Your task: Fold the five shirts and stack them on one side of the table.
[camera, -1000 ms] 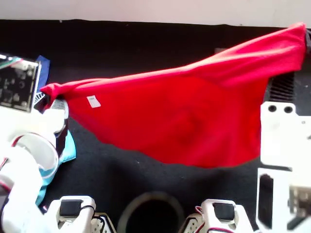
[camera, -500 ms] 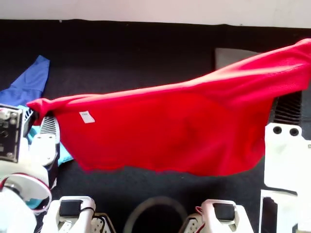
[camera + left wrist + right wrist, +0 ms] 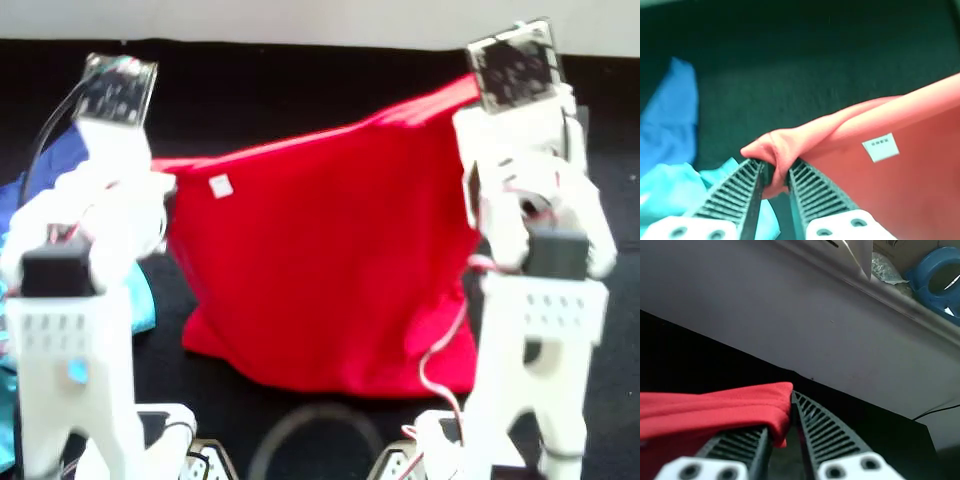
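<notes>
**Q:** Quick, what's my left gripper (image 3: 776,166) got?

**A:** I see it clamped on a bunched corner of the red shirt (image 3: 880,170). Cloth fills the narrow gap between the ribbed fingers (image 3: 747,185), and a fold bulges out past the tips.

**Q:** Right one?

**A:** Same for the right gripper (image 3: 786,412). I read it as pinched tight on a folded red edge, with fabric draped over one finger and the other finger bare. The black table edge and a pale wall (image 3: 790,320) are behind it.

**Q:** Where's the shirt overall?

**A:** In the high view the red shirt (image 3: 330,280) hangs spread like a sheet between the two arms. My left arm (image 3: 70,330) has one top corner and my right arm (image 3: 530,310) has the other, with the right corner higher. A white tag (image 3: 219,186) sits near the left-held corner. The bottom edge sags toward the arm bases, and I can't tell if it touches the table (image 3: 300,90).

**Q:** Other shirts?

**A:** A blue shirt (image 3: 35,190) and a teal shirt (image 3: 143,300) lie on the table on the left side, by my left arm. In the left wrist view they sit just beside each other and look to be touching.
</notes>
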### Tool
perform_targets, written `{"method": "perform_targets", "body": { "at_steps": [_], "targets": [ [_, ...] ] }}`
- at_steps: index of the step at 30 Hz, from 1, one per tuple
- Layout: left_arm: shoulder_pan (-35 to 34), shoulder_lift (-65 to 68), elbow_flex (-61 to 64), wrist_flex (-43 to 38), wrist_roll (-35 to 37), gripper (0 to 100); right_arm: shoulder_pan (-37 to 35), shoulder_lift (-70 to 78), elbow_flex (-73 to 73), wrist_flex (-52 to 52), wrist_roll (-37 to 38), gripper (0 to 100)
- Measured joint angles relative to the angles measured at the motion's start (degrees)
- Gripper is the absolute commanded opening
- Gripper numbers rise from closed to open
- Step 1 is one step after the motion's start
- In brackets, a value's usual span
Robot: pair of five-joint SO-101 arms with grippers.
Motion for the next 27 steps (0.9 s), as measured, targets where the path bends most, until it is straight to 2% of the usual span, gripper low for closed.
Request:
{"method": "perform_targets", "body": {
  "at_steps": [4, 11, 14, 19, 27],
  "targets": [
    [0.0, 13.9, -12.3, 1.1, 0.0, 1, 0.0, 6.3, -0.5, -4.0, 0.0, 0.7],
    [0.0, 37.6, -43.8, 13.9, 0.0, 1, 0.0, 16.6, -10.6, -4.5, 0.0, 0.7],
    [0.0, 47.0, -53.5, 18.1, 0.0, 1, 0.0, 20.1, -11.2, -4.6, 0.0, 0.7],
    [0.0, 59.8, -60.9, 19.4, 0.0, 1, 0.0, 26.4, -11.3, -3.8, 0.0, 0.7],
    [0.0, 72.8, -62.1, 19.2, 0.0, 1, -0.4, 36.0, -11.3, 1.6, 0.0, 0.7]
  ]
}}
